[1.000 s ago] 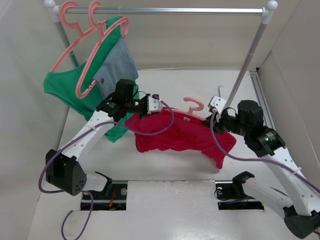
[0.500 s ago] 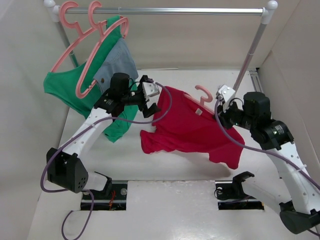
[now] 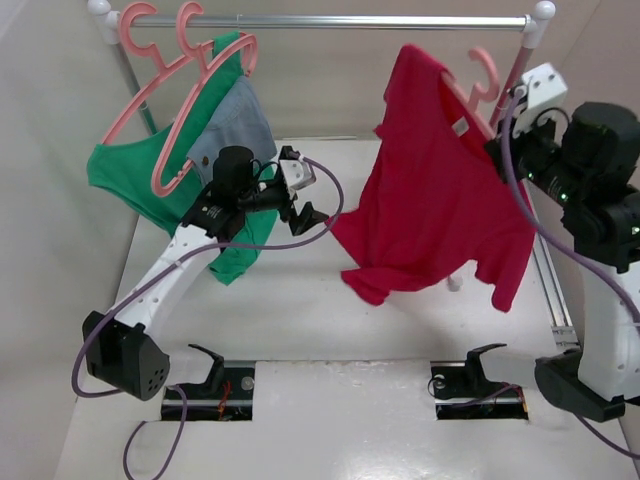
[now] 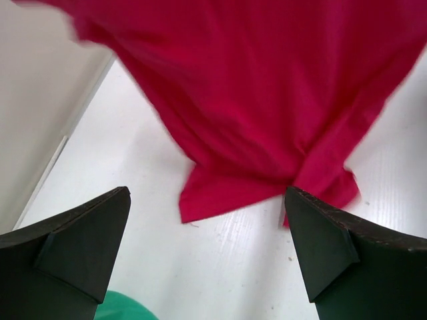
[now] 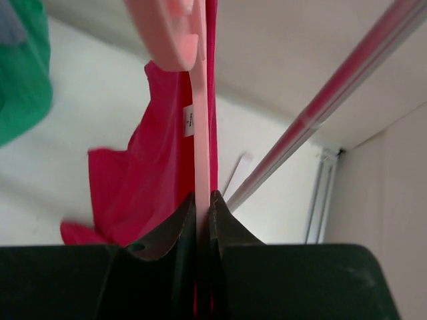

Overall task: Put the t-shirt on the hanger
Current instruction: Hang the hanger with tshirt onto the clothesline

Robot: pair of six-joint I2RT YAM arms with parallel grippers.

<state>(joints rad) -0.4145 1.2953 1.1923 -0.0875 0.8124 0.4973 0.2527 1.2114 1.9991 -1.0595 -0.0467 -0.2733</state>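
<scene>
The red t-shirt [image 3: 440, 190] hangs in the air at the right, draped over the tilted pink hanger [image 3: 478, 82], whose hook sits just below the rail. My right gripper [image 3: 497, 148] is shut on the hanger's thin bar [image 5: 201, 140], with the red cloth [image 5: 150, 173] and its white label [image 5: 189, 121] beside it. My left gripper [image 3: 304, 192] stands wide open left of the shirt's lower edge, apart from it. In the left wrist view the t-shirt [image 4: 267, 87] hangs beyond the open gripper [image 4: 207, 197], with nothing between the fingers.
A metal rail [image 3: 330, 20] spans the back, its right post [image 3: 512, 85] close to the hanger. At the left end hang pink hangers [image 3: 150, 95] with a green garment [image 3: 125, 175] and a grey-blue denim piece [image 3: 238, 125]. Walls close in on both sides.
My left gripper let go of the t-shirt, opened wide and rose a little. My right arm lifted the hanger and shirt higher, up towards the rail's right end.
</scene>
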